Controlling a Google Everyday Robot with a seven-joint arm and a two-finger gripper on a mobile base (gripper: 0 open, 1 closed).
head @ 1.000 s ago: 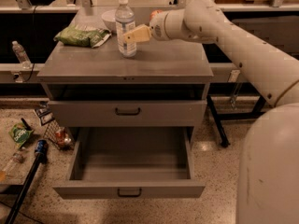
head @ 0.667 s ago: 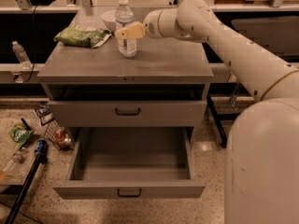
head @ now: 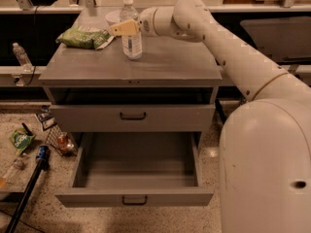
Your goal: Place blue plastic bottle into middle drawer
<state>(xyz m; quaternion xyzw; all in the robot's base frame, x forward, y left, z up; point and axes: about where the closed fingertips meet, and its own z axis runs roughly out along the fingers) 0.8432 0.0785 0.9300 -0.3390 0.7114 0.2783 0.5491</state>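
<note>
Jaws: at the bottle's upper half, with their tan part lying across its front. I cannot tell from where I stand whether they are clamped on it or only alongside it.
Gripper [head: 119, 29]: reaching in from the right, over the back of the cabinet top, at the height of the bottle's shoulder.
Arm [head: 233, 57]: a thick white limb running down and to the right from the gripper to the robot's body [head: 267, 169], which fills the near right side.
Bottle [head: 132, 46]: clear plastic with a white cap and a pale label, standing upright on the surface, slightly left of the middle and towards the back.
Surface [head: 170, 64]: the flat grey top of the cabinet, which carries the bottle and a bag.
Green bag [head: 81, 37]: lying flat on the surface, just left of the bottle.
Upper drawer front [head: 170, 118]: pushed in, with a dark curved handle at its centre and a dark gap above it.
Middle drawer [head: 87, 197]: the lowest one, pulled well out towards me with its grey inside showing, well below the bottle.
Small bottle [head: 20, 56]: upright on the ledge to the left of the cabinet.
Floor: a green packet [head: 20, 141] and a dark pole with a blue end [head: 30, 186] lie to the left of the drawer.
</note>
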